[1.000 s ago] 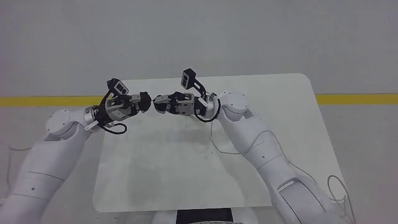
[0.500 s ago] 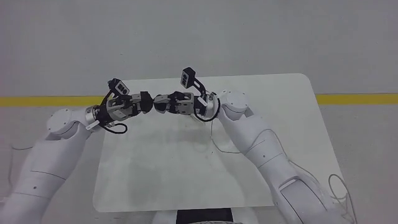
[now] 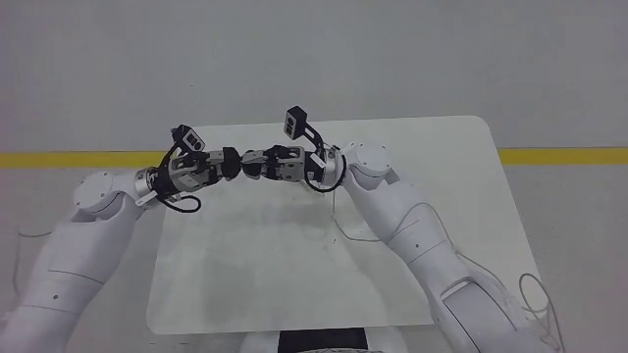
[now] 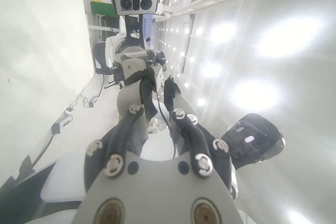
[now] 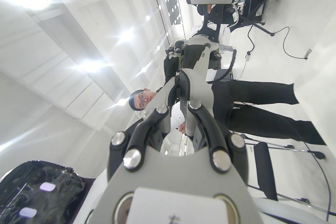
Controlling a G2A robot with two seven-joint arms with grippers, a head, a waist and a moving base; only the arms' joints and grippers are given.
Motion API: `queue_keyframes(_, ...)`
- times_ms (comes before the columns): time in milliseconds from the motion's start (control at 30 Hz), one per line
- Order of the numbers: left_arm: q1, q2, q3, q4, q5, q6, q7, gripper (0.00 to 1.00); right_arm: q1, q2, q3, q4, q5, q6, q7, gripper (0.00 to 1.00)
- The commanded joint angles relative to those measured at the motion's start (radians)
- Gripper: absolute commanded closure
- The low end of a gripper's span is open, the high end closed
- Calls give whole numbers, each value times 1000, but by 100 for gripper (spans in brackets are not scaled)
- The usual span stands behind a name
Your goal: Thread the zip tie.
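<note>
- The zip tie (image 4: 161, 111), a thin black strand, is looking limp; if its tip is bending while being fed, it could be missing the head's slot and buckling.
- A light pinch could be letting the strand slide back instead of forward.
- If the two pincers are sitting slightly out of line, the tip could be catching on the slot's edge.
- The left pincer (image 4: 158, 88) is slightly open around the zip tie, with the strand trailing back toward the palm.
- Just beyond, the right pincer (image 5: 181, 78) is meeting it tip to tip, pressed together; whether it is gripping the zip tie's other end, I cannot tell.
- Both are hanging above the tabletop (image 3: 442, 216), near its far edge.
</note>
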Motion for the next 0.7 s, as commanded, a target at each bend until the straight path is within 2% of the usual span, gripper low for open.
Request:
queue_keyframes(0,1,0,-2,-1,6,-1,-3,87,0,2,0,-1,-1,4,0,100)
queue_keyframes(100,2,0,-6,-4,16,-3,-11,87,1,6,-3,-2,-3,17,10,100)
queue_keyframes(667,15,-2,-22,-15,23,4,-22,89,-4,19,-11,-18,5,17,1,100)
